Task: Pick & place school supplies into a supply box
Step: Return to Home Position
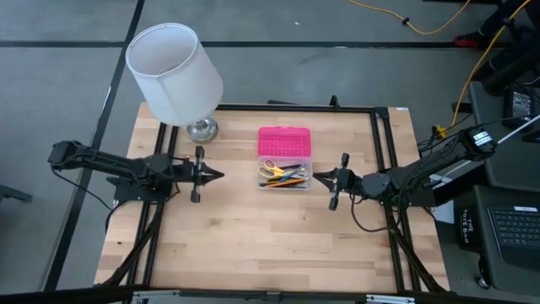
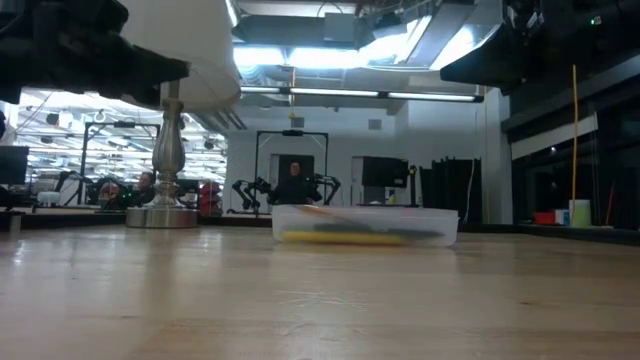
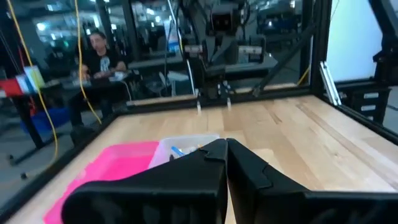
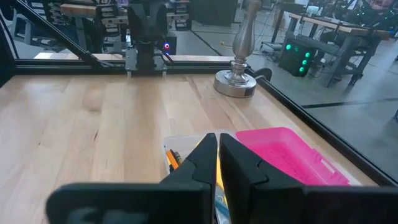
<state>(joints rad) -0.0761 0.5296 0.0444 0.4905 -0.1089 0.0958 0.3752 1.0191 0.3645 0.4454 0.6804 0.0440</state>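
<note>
- Supply box [image 1: 308,167] sits at the middle of the table [image 1: 253,245], between my two claws, and neither one touches it.
- My left claw [image 1: 218,176] is clenched on nothing. Its fingers press together into one point, which my own wrist view [image 3: 226,143] confirms.
- It hangs off the wood just to the box's left, aimed at the box and a little apart from it.
- My right claw [image 1: 316,177] is clenched and empty too. Its wrist view [image 4: 217,135] shows only a hairline slit between the fingers.
- Its tip is close beside the box's right wall, and I see no contact there.
- The clear tray lies open, and its pink lid [image 1: 284,142] is folded flat on the wood on the side toward the table's back edge.
- Inside the tray lie the school supplies [image 1: 285,177]: thin pens and pencils in yellow, orange, blue and black, running mostly along the tray's length.
- Yellow-handled scissors [image 1: 268,167] lie at the tray's left end.
- From table height, the tray's front wall [image 2: 440,228] shows a yellow streak of the supplies [image 2: 345,237] behind it.
- A lamp [image 1: 173,72] with a white shade stands at the table's back left corner, and its metal base [image 1: 201,129] is near the lid but apart from it.
- Beyond the table, a person [image 3: 99,56] sits at a desk.
</note>
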